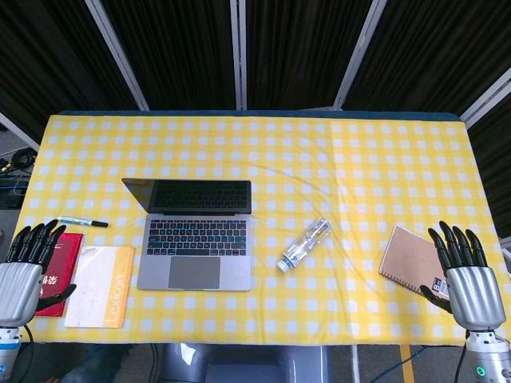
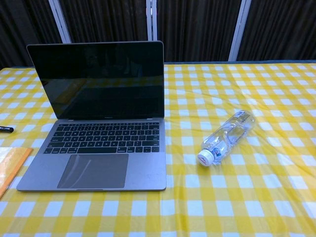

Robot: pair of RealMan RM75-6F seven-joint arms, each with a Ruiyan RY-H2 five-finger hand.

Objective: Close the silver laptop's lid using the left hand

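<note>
Hidden or cut off: both hands appear only in the head view, at the bottom corners, their arms cropped by the frame edge; the chest view shows neither. The red booklet is partly covered by the left hand, and its print is too small to read. In the chest view only a sliver of the orange-edged notebook and the tip of the marker enter at the left border.

Silver laptop: sits on the tabletop, left of centre, on the yellow-checked cloth. Lid up, screen dark, keyboard and trackpad exposed. It lies well apart from the left hand's fingers, with the orange-edged notebook and the red booklet between them.

Left hand: at the near left corner, back upward, fingers straight, spread and pointing away from the robot, holding nothing; it hovers over the red booklet's left edge.

Right hand: at the near right corner, same flat pose, fingers spread and empty, just beside the brown spiral notebook.

Clear plastic bottle: on its side, right of the laptop, white cap toward the robot.
</note>
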